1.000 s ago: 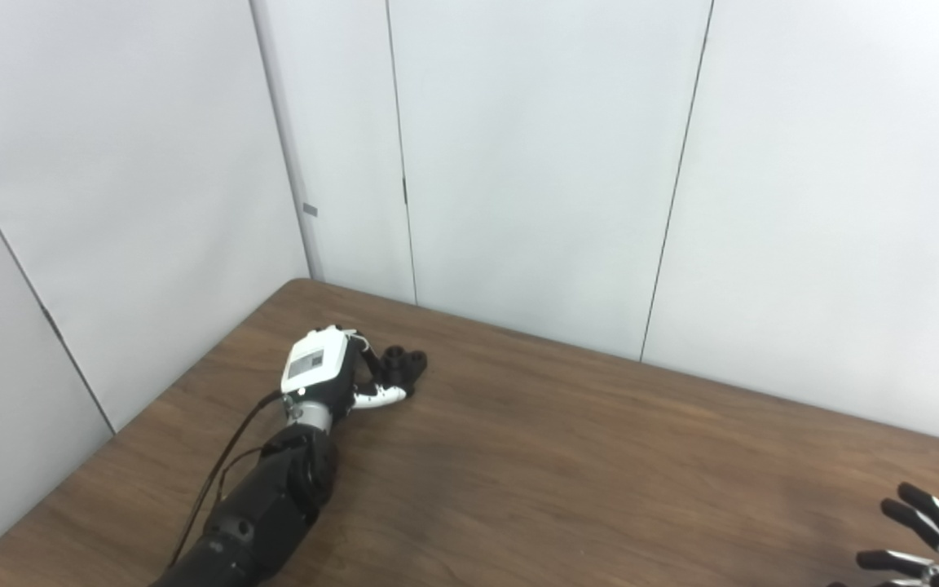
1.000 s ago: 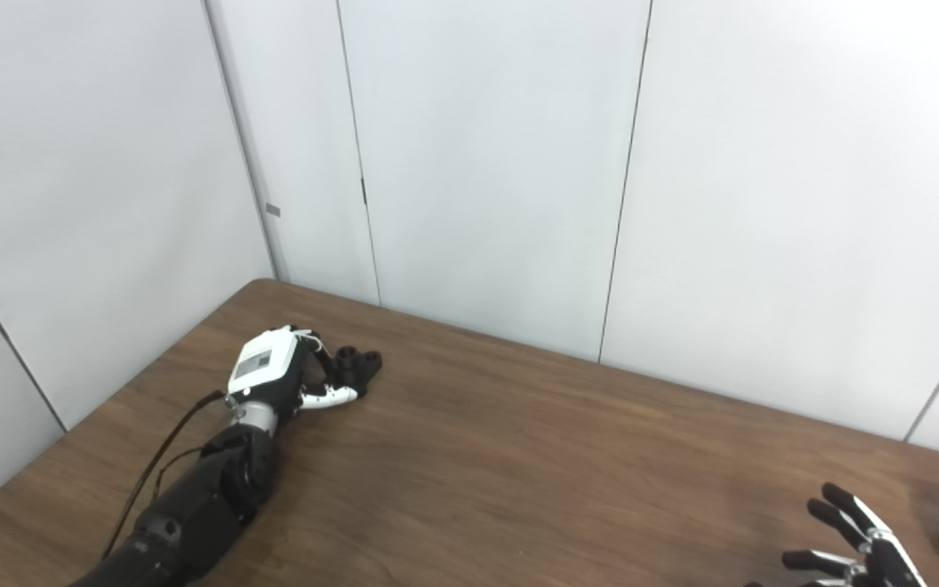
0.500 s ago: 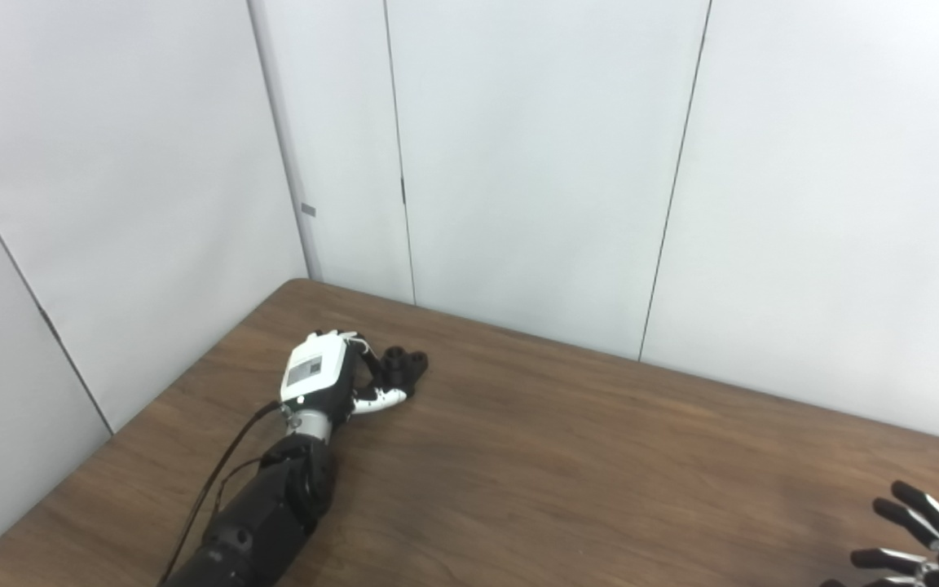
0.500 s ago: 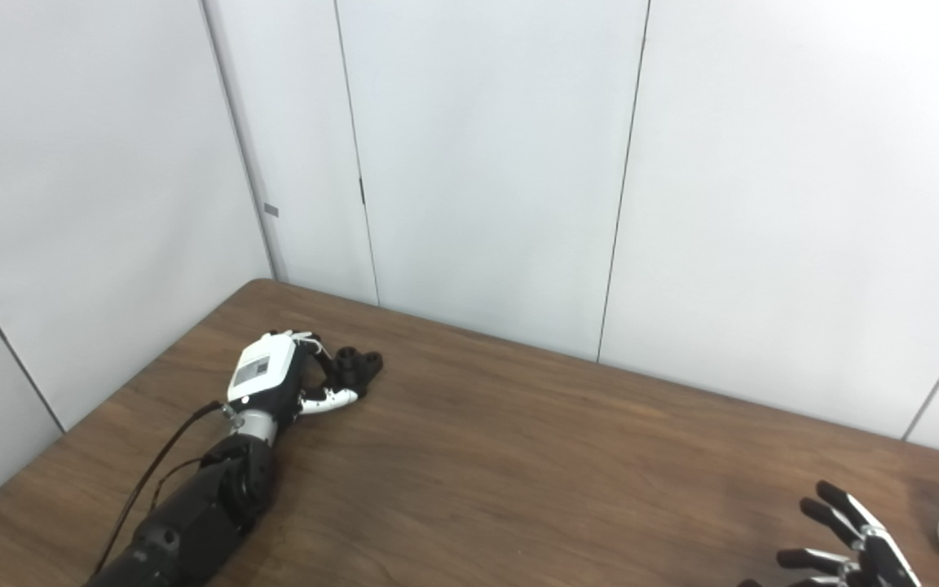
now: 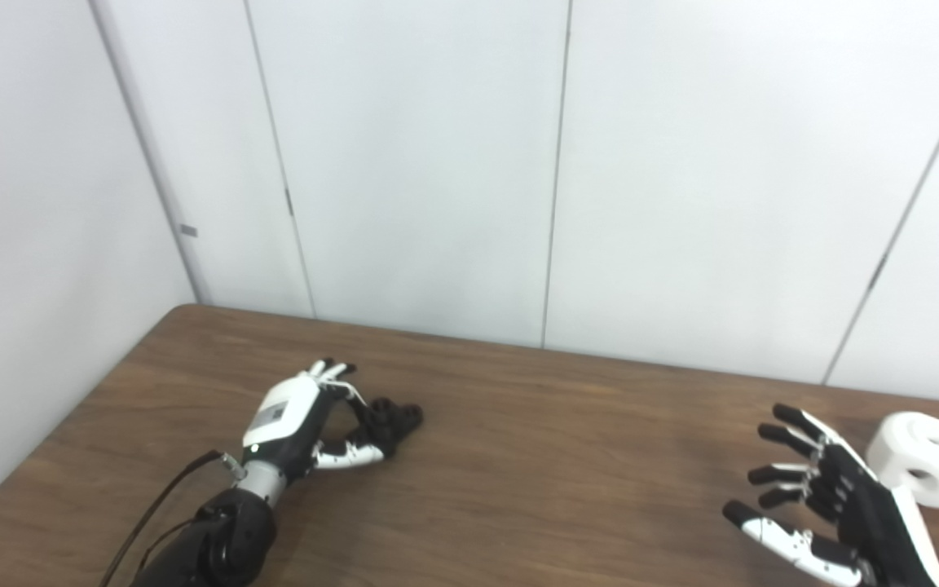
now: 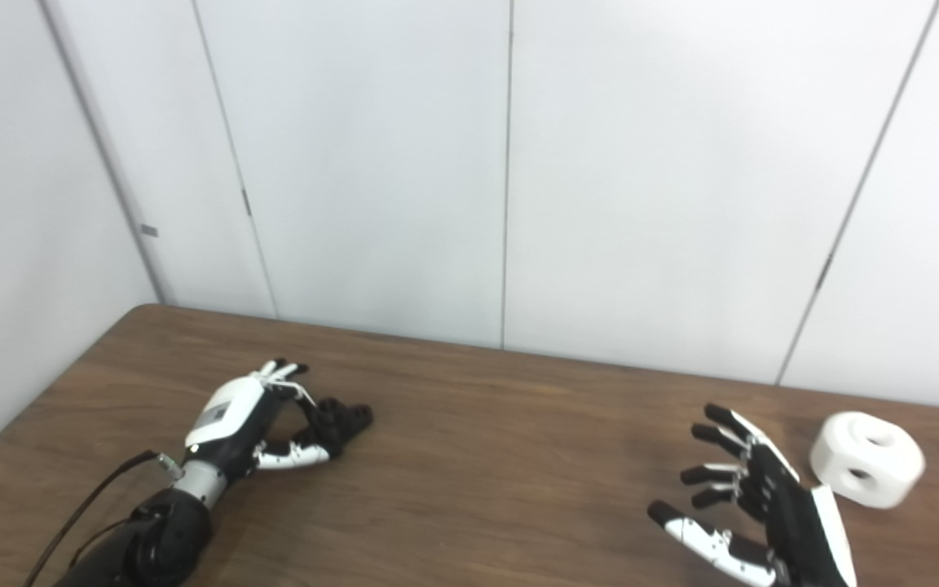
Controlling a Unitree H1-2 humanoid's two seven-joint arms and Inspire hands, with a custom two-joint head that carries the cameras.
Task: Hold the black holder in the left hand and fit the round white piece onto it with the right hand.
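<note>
Over at nine o'clock on the brown wooden desk [image 5: 535, 456], the left robot hand [image 5: 298, 416] lies cupped around the small black plastic holder [image 5: 392, 417]; its fingers hide the holder's near side, so I cannot tell whether it truly grips or only touches. Only knobby black tops show clearly. At three o'clock the round white piece with holes [image 6: 867, 458] rests on the desk, just beyond the right robot hand [image 6: 763, 497], which is spread wide, holding nothing, wrist cut off by the picture's bottom edge. Pale wall panels [image 5: 437, 163] stand behind.
</note>
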